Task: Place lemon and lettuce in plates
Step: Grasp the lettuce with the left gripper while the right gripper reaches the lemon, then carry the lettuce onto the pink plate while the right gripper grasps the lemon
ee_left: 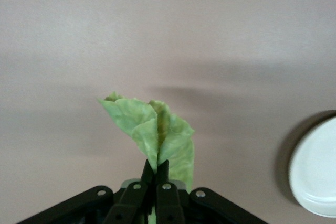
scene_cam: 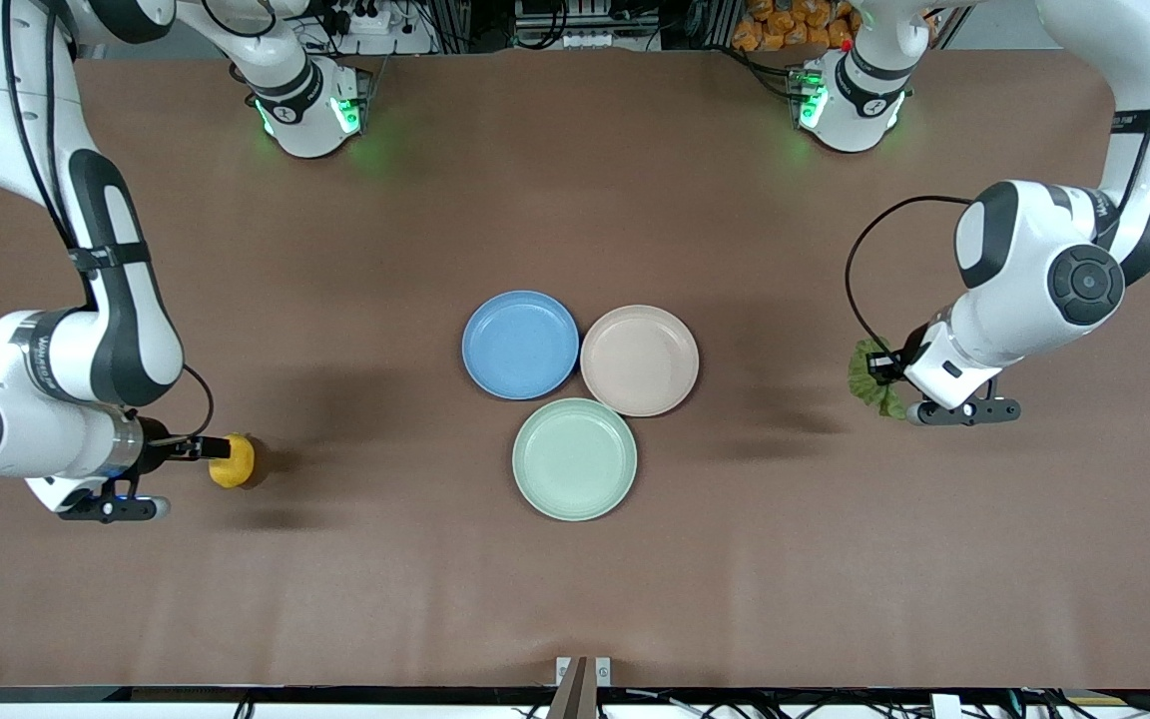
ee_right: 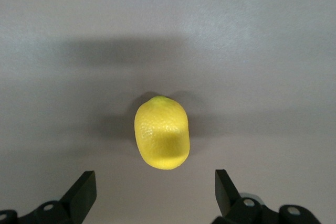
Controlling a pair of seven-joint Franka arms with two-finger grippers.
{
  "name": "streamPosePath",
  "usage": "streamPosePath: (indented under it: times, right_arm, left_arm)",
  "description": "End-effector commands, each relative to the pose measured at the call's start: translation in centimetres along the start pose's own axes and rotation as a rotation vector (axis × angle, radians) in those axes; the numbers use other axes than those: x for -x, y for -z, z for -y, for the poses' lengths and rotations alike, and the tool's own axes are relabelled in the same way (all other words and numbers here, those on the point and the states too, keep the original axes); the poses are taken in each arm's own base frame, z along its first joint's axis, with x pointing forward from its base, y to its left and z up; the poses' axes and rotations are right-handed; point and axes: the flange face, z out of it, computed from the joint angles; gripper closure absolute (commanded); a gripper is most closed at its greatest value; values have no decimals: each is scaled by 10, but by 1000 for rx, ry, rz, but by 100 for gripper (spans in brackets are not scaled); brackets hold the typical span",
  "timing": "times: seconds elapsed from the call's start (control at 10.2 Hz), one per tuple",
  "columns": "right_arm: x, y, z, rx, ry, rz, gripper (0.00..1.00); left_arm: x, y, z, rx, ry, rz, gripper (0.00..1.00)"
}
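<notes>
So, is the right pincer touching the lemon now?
Apart. The right wrist view shows the right pincer open, and bare table shows between each finger and the lemon, which lies on the table.

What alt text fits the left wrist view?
The left hand, fingers shut, pinches a light green lettuce leaf above the brown table. A pale plate shows at the edge.

Three plates sit on the table: one blue plate (scene_cam: 520, 345), one pink plate (scene_cam: 640, 359) and one green plate (scene_cam: 575, 458) (all about the same size). There is one lemon (scene_cam: 233, 460) and one lettuce leaf (scene_cam: 870, 376). Two robot arms are in view, each with one gripper.
</notes>
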Motion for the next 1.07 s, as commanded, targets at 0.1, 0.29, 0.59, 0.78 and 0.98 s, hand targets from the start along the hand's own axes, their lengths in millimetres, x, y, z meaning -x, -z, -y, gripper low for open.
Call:
streamPosePath:
  times: [0.1,0.29,0.59,0.78,0.98]
  right_arm:
    - [-2,-31,9,-10,0,36,0]
    - [-4,-44,12,-9,4,44,0]
    - [-10,-69,0,-9,0,25,0]
    - [-11,-80,-7,-10,-9,20,0]
    - [-10,-84,-7,-11,6,28,74]
  left_arm:
    - [15,1,-63,28,65,52,100]
    - [28,-15,-102,26,108,84,100]
    - [27,-28,-126,34,141,98,100]
    - [29,-39,-147,37,154,114,100]
    - [38,-53,-172,28,178,137,100]
